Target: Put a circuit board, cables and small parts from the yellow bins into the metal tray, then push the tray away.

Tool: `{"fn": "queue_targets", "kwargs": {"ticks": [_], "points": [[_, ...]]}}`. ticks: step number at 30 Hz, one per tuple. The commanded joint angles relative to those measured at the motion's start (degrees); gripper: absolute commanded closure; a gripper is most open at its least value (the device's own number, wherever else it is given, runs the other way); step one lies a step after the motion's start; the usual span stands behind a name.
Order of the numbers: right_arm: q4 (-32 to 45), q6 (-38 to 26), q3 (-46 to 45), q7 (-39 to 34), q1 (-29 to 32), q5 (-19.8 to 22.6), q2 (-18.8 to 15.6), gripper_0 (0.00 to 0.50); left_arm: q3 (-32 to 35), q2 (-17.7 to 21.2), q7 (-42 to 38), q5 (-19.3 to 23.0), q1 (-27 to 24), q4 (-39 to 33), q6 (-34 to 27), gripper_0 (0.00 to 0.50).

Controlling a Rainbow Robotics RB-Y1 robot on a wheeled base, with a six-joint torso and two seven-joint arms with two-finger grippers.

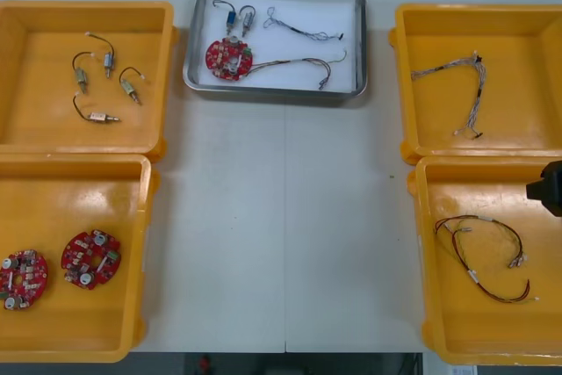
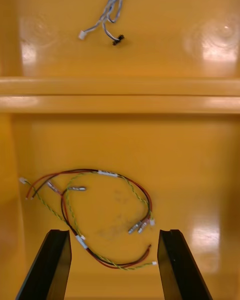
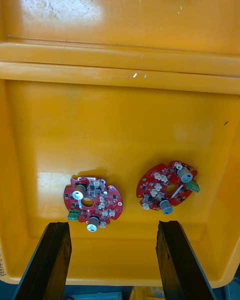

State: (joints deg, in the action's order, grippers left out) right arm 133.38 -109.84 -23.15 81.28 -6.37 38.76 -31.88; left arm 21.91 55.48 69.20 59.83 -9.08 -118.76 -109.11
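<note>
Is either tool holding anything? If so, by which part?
Nothing is held. Both are open: the right tool is over the red and yellow cables, the left tool over two boards.

Four yellow bins, one metal tray, three round red circuit boards, six small metal parts, six cables

Front camera looks steeply down on the table; wrist cameras hang close over near yellow bins it shares.
</note>
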Motion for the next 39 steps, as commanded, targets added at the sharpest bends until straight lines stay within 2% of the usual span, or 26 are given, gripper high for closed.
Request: {"fn": "queue_targets", "kwargs": {"ticks": [1,20,39], "points": [[2.76,-0.16,-2.52,-1.83,3.56,1.23,-3.28,0.000,-0.46,1.74,5.69,-0.24,-1.55,-1.48,0.48,0.000],[3.11,-0.16,-3.40,-1.83,5.84,3.25,-3.28,0.000,-0.46,1.74,5.69,-0.24,-1.55,-1.48,0.48,0.000],[3.20,-0.16,-3.13,-1.65,6.11,3.34,-3.37,0.000,-0.46,1.74,5.69,-0.24,-1.55,-1.48,0.48,0.000]]}}
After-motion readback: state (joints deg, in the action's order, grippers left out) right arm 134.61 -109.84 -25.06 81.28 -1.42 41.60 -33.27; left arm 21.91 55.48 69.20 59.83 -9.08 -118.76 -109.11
